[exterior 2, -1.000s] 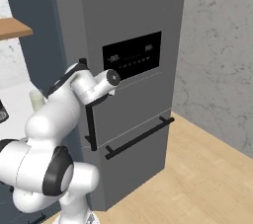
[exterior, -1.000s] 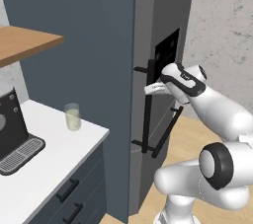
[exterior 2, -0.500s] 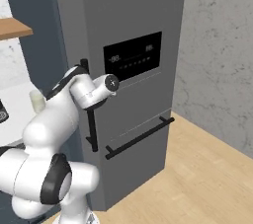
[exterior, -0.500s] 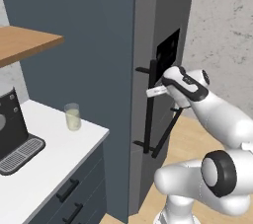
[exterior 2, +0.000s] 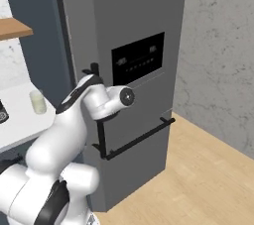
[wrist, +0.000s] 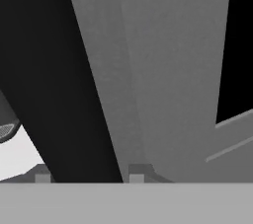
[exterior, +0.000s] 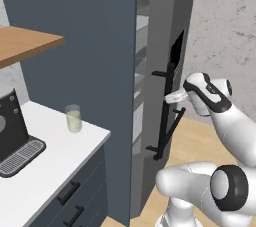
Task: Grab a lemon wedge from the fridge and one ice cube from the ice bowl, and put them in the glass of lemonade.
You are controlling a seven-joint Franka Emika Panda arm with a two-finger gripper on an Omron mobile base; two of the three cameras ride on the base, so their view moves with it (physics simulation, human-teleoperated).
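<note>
We see the fridge (exterior: 120,71) with its upper door ajar, pale shelves showing in the gap. Our gripper (exterior: 169,98) is clamped around the door's black bar handle (exterior: 165,116). The glass of lemonade (exterior: 73,118) stands on the white counter (exterior: 55,156), at nine o'clock from the gripper.

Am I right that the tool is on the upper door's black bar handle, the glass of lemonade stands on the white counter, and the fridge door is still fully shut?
Not quite: the fridge door is not shut. The left base view shows it swung ajar, with pale shelves visible in the gap. The rest holds: the tool is at the black bar handle, and the glass of lemonade stands on the white counter.
</note>
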